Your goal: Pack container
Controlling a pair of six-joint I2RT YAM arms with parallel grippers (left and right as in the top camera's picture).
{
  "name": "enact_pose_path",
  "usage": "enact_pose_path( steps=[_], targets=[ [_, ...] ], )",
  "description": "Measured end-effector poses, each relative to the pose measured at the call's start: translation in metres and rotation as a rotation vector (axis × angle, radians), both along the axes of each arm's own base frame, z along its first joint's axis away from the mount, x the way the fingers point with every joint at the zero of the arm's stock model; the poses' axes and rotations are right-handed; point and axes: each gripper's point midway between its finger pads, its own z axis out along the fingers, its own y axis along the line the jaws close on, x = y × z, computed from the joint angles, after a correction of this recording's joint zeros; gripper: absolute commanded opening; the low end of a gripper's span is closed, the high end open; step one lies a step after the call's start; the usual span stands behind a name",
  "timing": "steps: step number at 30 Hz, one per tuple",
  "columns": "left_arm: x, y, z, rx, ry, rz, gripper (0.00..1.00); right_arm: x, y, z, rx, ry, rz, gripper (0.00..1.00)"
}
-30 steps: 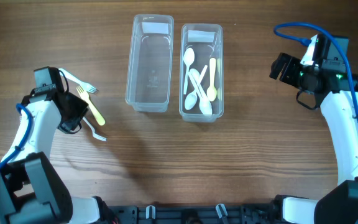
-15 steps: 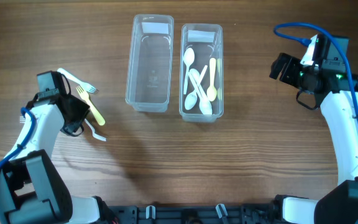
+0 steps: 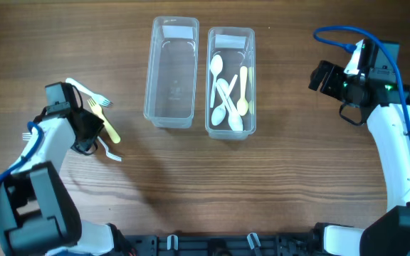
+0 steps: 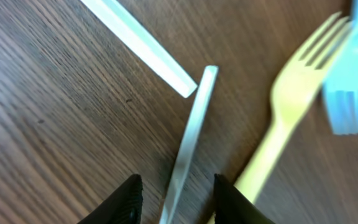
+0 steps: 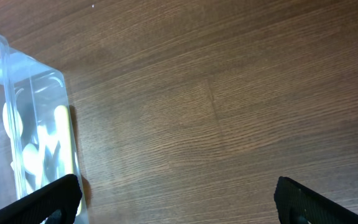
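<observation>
Spoon container (image 3: 252, 71): clear, at the far middle of the desk (image 3: 283, 185); it holds several white spoons (image 3: 217, 67) and one pale yellow spoon (image 3: 243, 89).
Empty container (image 3: 150, 78): clear, just left of the spoon container, side by side with it; I cannot tell if they touch.
Forks: a yellow fork (image 4: 278, 124), a white fork (image 3: 84, 88) and a clear fork handle (image 4: 194, 118) lie on the desk at the left, well apart from both containers.
Left jaws: open, low over the desk, one at each side of the clear fork handle, not pressing it.
Right jaws: wide open, gripping nothing, over bare desk to the right of the spoon container.
</observation>
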Motion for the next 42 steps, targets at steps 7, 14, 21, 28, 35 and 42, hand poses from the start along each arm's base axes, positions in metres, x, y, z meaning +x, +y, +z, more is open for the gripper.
enact_pose_path(
  steps=[7,14,21,28,35,42],
  targets=[
    [0.003,0.001,-0.012,-0.006,0.014,0.004,0.21,0.0,0.0,0.0,0.0,0.0,0.0,1.0],
    [0.004,0.0,-0.014,-0.015,0.019,0.012,0.04,0.0,0.0,0.0,0.0,0.0,0.0,1.0],
    [0.001,-0.011,-0.013,-0.074,0.031,0.0,0.04,0.0,0.0,0.0,0.0,0.0,0.0,1.0],
    [-0.013,-0.023,0.015,-0.129,0.056,-0.023,0.04,0.0,0.0,0.0,0.0,0.0,0.0,1.0],
    [0.009,-0.028,0.122,-0.044,-0.247,-0.143,0.04,0.0,0.0,0.0,0.0,0.0,0.0,1.0],
    [0.047,-0.112,0.216,0.015,-0.659,-0.58,0.04,0.0,0.0,0.0,0.0,0.0,0.0,1.0]
  ],
)
